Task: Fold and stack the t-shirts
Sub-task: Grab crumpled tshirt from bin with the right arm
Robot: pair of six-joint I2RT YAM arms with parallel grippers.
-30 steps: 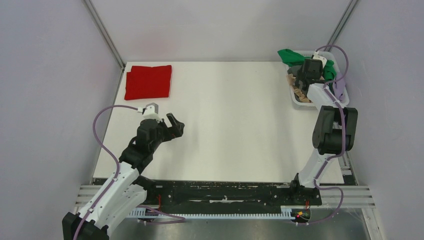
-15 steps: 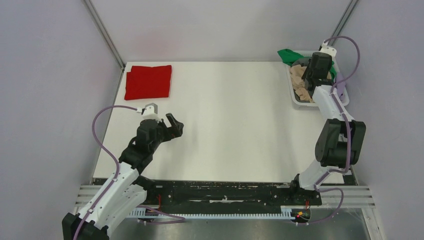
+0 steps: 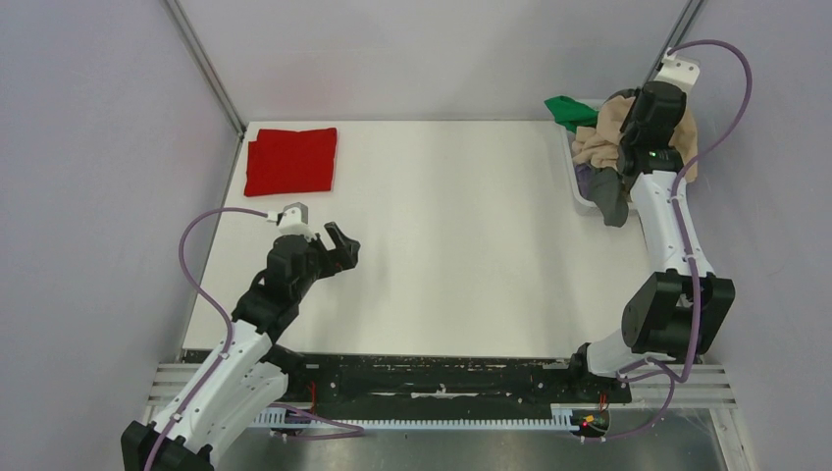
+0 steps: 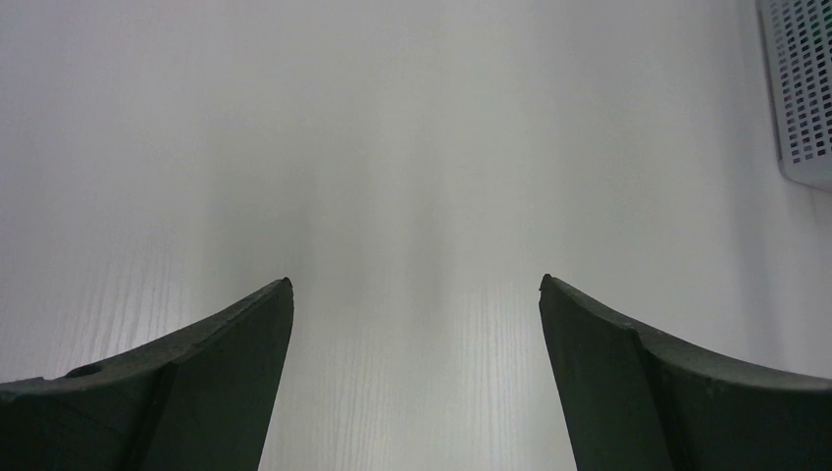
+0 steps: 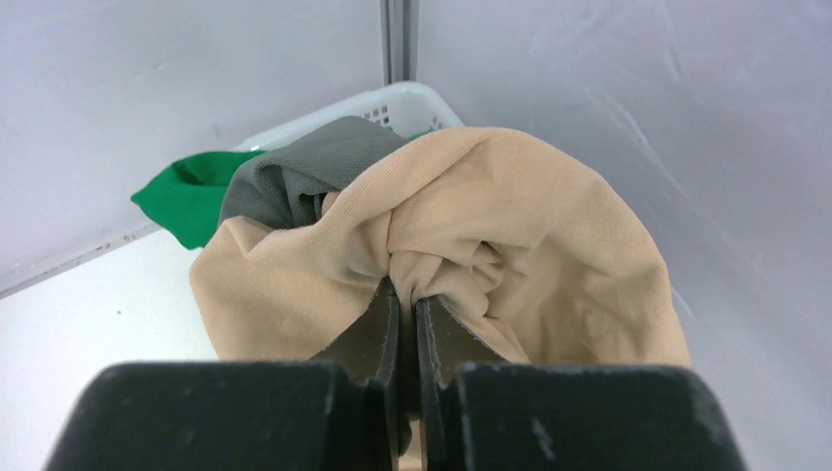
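A bright red t-shirt (image 3: 290, 160) lies folded to a rectangle at the table's far left corner. A beige t-shirt (image 3: 598, 137) is bunched in the white basket (image 3: 574, 186) at the far right. My right gripper (image 5: 406, 290) is shut on a fold of the beige t-shirt (image 5: 491, 216); in the top view its wrist (image 3: 650, 123) stands over the basket. My left gripper (image 3: 338, 245) is open and empty above bare table at the left, its fingers (image 4: 226, 343) wide apart. The beige shirt's neck label is hidden.
The basket also holds a green cloth (image 3: 569, 110) and a grey cloth (image 3: 608, 194); both show in the right wrist view, green (image 5: 182, 196) and grey (image 5: 304, 172). The basket's rim (image 5: 392, 98) is against the back wall. A basket corner (image 4: 800, 88) shows in the left wrist view.
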